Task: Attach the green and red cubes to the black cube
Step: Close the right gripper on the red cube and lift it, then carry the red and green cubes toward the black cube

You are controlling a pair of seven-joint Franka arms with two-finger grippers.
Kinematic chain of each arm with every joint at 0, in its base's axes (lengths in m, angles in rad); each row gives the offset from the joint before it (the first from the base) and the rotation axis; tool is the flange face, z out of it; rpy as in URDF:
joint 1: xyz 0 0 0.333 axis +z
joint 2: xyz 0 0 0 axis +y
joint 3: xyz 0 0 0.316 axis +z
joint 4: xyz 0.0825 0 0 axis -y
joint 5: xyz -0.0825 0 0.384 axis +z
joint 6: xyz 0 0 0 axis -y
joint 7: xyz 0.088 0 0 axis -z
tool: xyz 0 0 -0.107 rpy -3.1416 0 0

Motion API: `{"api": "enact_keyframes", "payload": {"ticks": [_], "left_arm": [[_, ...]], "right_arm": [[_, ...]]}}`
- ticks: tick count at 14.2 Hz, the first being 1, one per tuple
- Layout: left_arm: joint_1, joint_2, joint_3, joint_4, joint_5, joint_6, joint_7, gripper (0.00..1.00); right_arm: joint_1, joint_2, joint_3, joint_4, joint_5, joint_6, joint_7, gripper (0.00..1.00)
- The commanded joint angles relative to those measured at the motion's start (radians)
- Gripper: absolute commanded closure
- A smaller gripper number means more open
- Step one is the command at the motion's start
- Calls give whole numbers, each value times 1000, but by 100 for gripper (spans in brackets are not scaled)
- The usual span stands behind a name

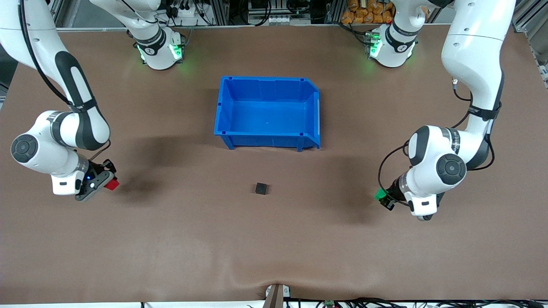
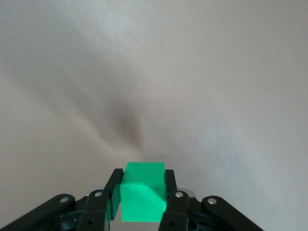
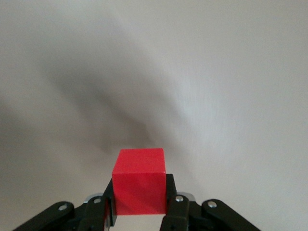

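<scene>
The black cube [image 1: 261,188] sits alone on the brown table, nearer to the front camera than the blue bin. My left gripper [image 1: 382,197] is shut on the green cube [image 1: 379,194], held above the table toward the left arm's end; in the left wrist view the green cube [image 2: 143,191] sits between the two black fingers [image 2: 113,192]. My right gripper [image 1: 107,182] is shut on the red cube [image 1: 112,184], held above the table toward the right arm's end; in the right wrist view the red cube [image 3: 139,186] sits between the fingers [image 3: 169,192].
An empty blue plastic bin [image 1: 314,107] stands at mid-table, farther from the front camera than the black cube. The brown table cover has a post standing [image 1: 274,280] at its edge nearest the front camera. Both wrist views show only bare table under the cubes.
</scene>
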Motion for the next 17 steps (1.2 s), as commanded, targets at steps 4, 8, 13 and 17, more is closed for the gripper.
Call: {"api": "enact_keyframes", "payload": {"ticks": [4, 8, 13, 17], "left_arm": [[-150, 62, 6, 105, -94, -33, -292, 100], [-229, 127, 6, 189, -97, -33, -459, 100], [-305, 191, 6, 287, -100, -22, -652, 100], [-364, 251, -5, 359, -120, 15, -770, 100]], "right_arm": [[231, 73, -2, 160, -20, -98, -115, 100], [337, 142, -2, 264, -5, -161, -113, 100], [435, 228, 1, 332, 29, -155, -58, 100], [562, 271, 1, 373, 30, -147, 141, 100]]}}
